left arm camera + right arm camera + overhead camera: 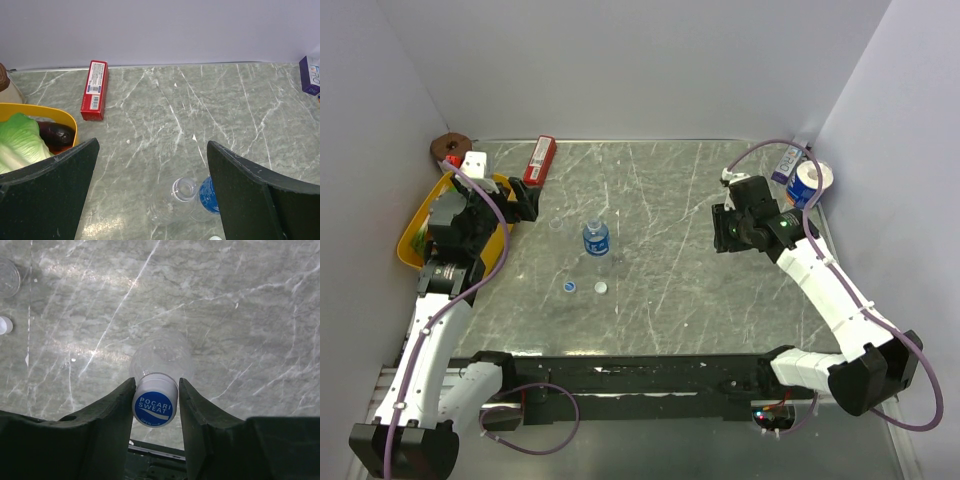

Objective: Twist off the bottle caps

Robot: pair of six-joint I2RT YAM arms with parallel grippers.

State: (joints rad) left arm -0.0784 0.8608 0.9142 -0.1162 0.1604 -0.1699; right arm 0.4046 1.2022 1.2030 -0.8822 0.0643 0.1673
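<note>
Three bottles (596, 240), three caps (601, 287), one red box (540, 160), one yellow tray (410, 226)

Robot lab cell: white walls (650, 70) box in marble-look tabletop (670, 250); left arm (430, 340), right arm (830, 290) bolted at near edge.

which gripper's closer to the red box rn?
Left. The left gripper, open, is just short of the red box, by the yellow tray; the right gripper is far across the table, around a bottle cap.
</note>
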